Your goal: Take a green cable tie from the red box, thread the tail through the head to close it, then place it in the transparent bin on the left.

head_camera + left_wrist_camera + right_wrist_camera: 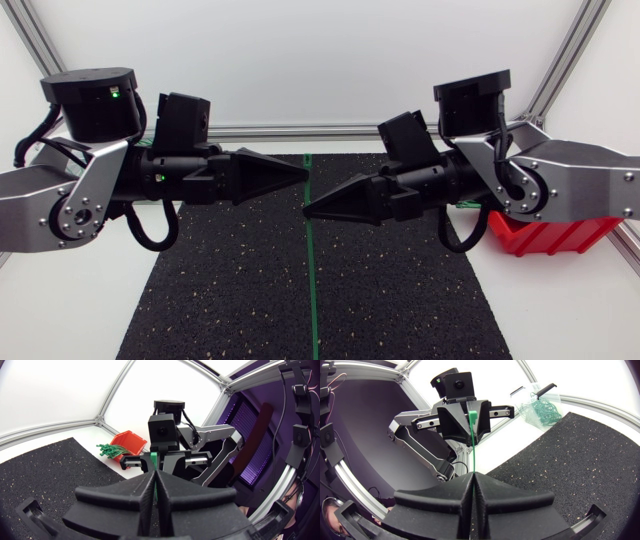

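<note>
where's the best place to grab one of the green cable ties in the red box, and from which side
Take one by its free end, where the green cable ties fan out of the red box through its open front. Those ends spread apart and point towards the black mat, so coming in low from the mat side and pinching across a single end looks easiest.

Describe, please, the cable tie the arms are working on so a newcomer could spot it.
Above the middle of the black mat, the left gripper and right gripper point tip to tip. A single green cable tie runs straight between them, pinched by both. Unlike the bunch in the red box and the tangle in the transparent bin, it is held straight in mid-air.
</note>
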Tool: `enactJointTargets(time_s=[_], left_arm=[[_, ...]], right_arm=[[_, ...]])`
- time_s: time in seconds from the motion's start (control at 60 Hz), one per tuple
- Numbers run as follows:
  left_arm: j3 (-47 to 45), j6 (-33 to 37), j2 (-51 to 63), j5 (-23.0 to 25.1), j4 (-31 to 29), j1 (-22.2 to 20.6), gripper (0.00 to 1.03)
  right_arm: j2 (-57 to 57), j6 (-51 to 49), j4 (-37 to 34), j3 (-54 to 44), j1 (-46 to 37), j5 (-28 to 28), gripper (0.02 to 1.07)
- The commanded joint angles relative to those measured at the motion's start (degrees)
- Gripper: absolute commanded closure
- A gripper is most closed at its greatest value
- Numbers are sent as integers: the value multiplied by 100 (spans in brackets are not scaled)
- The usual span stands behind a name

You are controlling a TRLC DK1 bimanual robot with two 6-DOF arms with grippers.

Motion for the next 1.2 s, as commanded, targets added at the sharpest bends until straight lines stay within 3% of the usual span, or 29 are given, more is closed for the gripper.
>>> enactJointTargets(time_s=[0.0,0.033,0.05,0.167,0.2,0.25,0.483,0.517,0.55,0.7,0.967,1.1,1.183], left_arm=[[64,-201,-109,-32,125,11,99],[73,-253,-118,-32,125,37,99],[82,-297,-118,-32,125,72,99],[117,-429,-170,-32,99,222,99],[117,-447,-232,-32,73,283,99],[82,-455,-329,-24,55,345,99],[-6,-772,-557,-24,37,758,99],[3,-869,-557,-24,37,819,99],[38,-956,-539,-15,20,907,99],[258,-1352,-285,258,-103,1338,99],[504,-1449,93,451,-288,1707,99],[688,-1449,401,539,-393,1795,99],[811,-1449,594,565,-437,1795,99]], right_arm=[[76,165,30,-154,61,-34,101],[76,165,3,-136,53,-52,99],[50,173,-14,-128,18,-60,90],[-91,165,-225,-84,-211,-95,55],[-126,165,-251,-75,-264,-87,48],[-205,138,-313,-57,-369,-87,44],[-161,-415,-612,136,-782,-78,44],[-152,-802,-832,215,-782,-16,32],[-144,-1119,-1104,294,-756,89,5],[-170,-2824,-2009,453,-519,748,6],[-82,-3878,-2255,488,-501,1170,6],[-82,-4581,-2150,373,-404,2664,6],[32,-4476,-2062,373,-413,3095,6]])
